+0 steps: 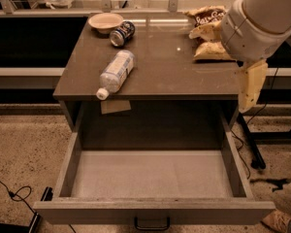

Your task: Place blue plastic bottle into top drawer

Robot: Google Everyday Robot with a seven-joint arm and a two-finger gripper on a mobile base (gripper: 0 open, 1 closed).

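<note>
A: Bottle first, where?
B: The blue plastic bottle [116, 73] lies on its side on the table top [184, 72], front-left part. White cap points at the front edge and sits right at it, base toward the back, label up.
A: Drawer?
B: The top drawer [155, 210] is pulled well out below the table top, pale grey floor in view. Dark loop handle [152, 223] on the front panel, at the bottom edge of the view. The bottle is up on the table, above and behind the drawer's left half, not in it.
A: Gripper?
B: The gripper [247, 101] hangs just off the table's front right corner, pointing down, pale yellow, under the big white arm [262, 18] that comes in from the top right. It is well apart from the bottle. Wide open, though it shows side-on.
A: Other stuff on top?
B: A soda can [122, 33] on its side behind the bottle, with a pale bowl [105, 21] just beside it at the back left. A chip bag at the back right, partly hidden by the arm. A small tan tag [115, 106] hangs under the front edge, below the cap.
A: Floor?
B: Speckled, with a black cable [14, 195] at the lower left
</note>
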